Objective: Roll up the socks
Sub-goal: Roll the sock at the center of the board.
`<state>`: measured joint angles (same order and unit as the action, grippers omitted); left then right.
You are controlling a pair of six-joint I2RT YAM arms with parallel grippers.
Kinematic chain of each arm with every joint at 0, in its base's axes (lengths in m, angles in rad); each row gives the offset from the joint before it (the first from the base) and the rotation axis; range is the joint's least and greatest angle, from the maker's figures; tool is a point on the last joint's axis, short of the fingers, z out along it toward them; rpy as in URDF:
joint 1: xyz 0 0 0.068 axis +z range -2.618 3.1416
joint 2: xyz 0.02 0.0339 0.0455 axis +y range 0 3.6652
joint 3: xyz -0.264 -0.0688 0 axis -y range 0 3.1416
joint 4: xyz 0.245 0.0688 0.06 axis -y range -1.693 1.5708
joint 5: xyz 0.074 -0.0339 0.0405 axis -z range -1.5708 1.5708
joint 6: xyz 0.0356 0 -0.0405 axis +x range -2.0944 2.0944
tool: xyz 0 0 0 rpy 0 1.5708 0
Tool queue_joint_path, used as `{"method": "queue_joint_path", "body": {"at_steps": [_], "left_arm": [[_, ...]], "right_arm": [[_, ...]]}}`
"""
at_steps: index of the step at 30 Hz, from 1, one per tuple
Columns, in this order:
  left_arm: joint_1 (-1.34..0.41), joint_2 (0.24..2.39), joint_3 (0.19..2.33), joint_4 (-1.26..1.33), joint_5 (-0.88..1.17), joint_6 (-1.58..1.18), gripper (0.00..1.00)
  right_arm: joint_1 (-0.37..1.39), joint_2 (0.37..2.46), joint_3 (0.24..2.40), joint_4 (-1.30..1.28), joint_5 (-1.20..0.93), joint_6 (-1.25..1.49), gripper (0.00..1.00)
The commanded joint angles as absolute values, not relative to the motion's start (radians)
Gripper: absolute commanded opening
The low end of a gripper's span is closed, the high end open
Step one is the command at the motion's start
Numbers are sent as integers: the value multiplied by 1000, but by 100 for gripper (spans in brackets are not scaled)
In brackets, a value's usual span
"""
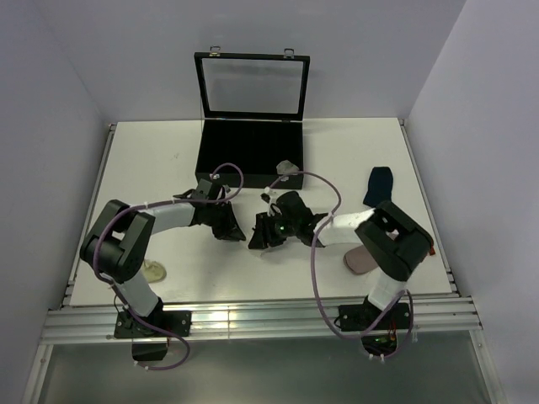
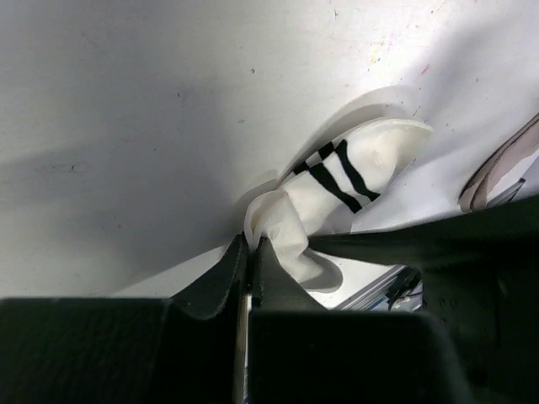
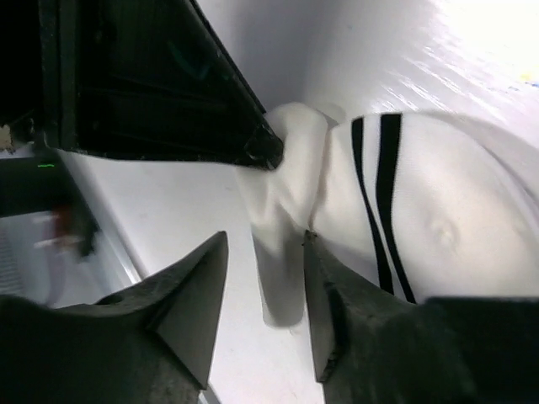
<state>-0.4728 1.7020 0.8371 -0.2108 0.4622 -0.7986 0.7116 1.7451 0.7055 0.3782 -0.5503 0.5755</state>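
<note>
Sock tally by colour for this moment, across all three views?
White sock with black stripes: 1
Navy sock: 1
Pale grey or beige socks, partly hidden by the arms, exact colour hard to tell: 3
Total: 5
</note>
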Motion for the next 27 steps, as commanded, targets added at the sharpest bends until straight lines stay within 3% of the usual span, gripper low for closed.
{"method": "queue_joint_path", "body": {"at_steps": [1,6,10,27], "left_arm": [[-482,1721,893,-259,428,-755,1],[-483,1727,937,-294,408,-732,1],[-483,1733,951,-305,411,-730,1],[-488,1756,973,-322,413,-724,1]], "right_arm": [[796,1619,776,99,-221,396,50],[934,1546,836,-29,159,299,50],[1031,1545,867,-61,311,256,50],[1137,1743,956,-31,390,164,42]]}}
